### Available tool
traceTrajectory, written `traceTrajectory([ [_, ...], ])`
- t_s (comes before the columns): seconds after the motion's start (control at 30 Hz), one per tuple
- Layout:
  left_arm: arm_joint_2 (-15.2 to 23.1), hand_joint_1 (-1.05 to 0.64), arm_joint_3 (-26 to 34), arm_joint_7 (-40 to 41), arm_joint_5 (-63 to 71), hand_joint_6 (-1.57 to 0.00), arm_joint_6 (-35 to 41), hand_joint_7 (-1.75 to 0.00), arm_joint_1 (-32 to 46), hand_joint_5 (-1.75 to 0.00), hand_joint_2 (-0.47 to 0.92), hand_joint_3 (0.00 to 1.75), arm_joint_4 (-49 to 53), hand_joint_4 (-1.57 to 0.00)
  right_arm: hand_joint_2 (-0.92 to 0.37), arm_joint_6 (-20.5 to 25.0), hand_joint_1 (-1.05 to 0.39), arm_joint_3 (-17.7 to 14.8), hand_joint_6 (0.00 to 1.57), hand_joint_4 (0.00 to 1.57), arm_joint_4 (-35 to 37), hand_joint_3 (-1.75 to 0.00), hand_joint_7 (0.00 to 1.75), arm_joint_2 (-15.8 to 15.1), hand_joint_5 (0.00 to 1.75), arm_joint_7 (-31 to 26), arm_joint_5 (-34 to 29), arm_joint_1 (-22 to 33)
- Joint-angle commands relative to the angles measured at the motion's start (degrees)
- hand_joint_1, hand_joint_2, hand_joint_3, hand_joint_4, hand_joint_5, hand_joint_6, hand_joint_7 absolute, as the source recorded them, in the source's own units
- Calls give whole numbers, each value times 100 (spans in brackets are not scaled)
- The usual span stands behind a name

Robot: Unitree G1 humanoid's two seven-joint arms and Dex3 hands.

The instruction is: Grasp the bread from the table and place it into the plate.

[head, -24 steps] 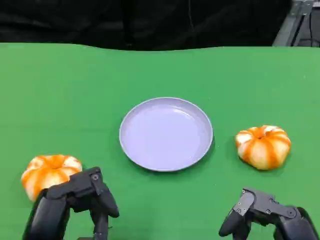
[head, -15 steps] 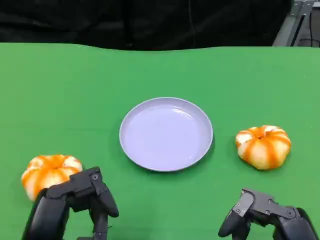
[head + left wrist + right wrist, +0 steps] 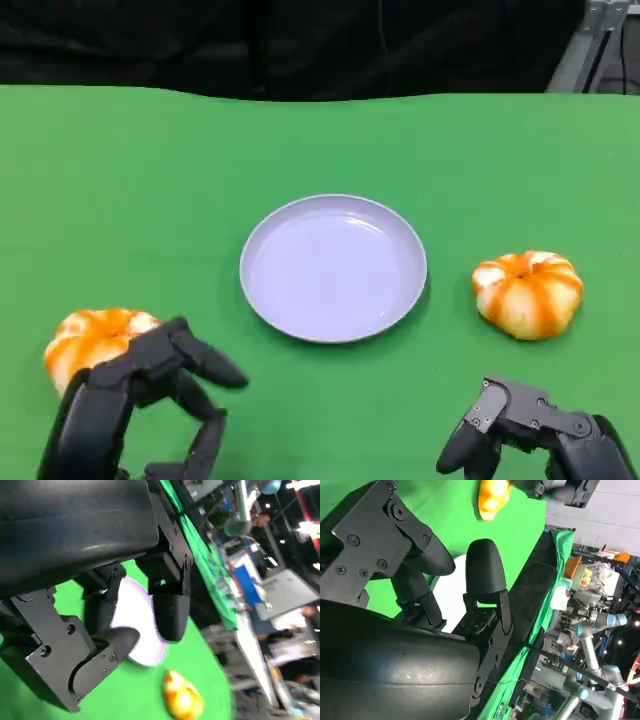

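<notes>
Two orange-and-white pumpkin-shaped breads lie on the green table: the left bread point(image 3: 95, 338) at the near left and the right bread point(image 3: 527, 293) to the right of the plate. The empty lilac plate point(image 3: 333, 268) sits in the middle. My left hand point(image 3: 140, 400) hovers just beside and in front of the left bread, fingers spread, holding nothing. At the near right my right hand point(image 3: 530, 435) is empty, well in front of the right bread. In the left wrist view, the plate point(image 3: 142, 647) and a bread point(image 3: 182, 700) lie beyond the fingers point(image 3: 170, 615). The right wrist view has a bread point(image 3: 492, 495) past its fingers point(image 3: 482, 572).
Green cloth point(image 3: 150, 180) covers the whole table, with bare room around the plate. A black backdrop point(image 3: 300, 45) runs behind the far edge, and a metal frame point(image 3: 590, 40) stands at the far right corner.
My left hand's fingers have spread apart and reached out to the right, beside the left bread. The right hand, both breads and the plate have stayed put.
</notes>
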Motion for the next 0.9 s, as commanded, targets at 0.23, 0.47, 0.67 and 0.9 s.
traceTrajectory([
  [0.23, 736, -58, -151, -40, 2829, -26, 1945, -24, -789, -75, 92, 4, -286, -1, -21, 54, -4, 24, 80, 78, 23, -160, 143, 47, 175, -61, -13, -55],
  [0.47, 1285, -62, -715, -578, 4627, -20, 3023, -13, -1926, -41, 91, 1, 615, 0, -20, 96, -4, 67, 80, 78, 5, -161, 143, 58, 175, -64, -14, -52],
  [0.67, 1449, -60, -1090, -622, 4774, -20, 3255, -10, -2711, -39, 90, 0, 2020, 0, -20, 103, -4, 94, 80, 79, -21, -161, 143, 49, 175, -90, -60, -41],
  [0.9, 1484, -54, -1426, -777, 4580, -19, 3433, -7, -3419, -36, 91, 0, 3288, 0, -20, 96, -4, 84, 81, 79, -13, -160, 143, 7, 175, -90, -51, -26],
])
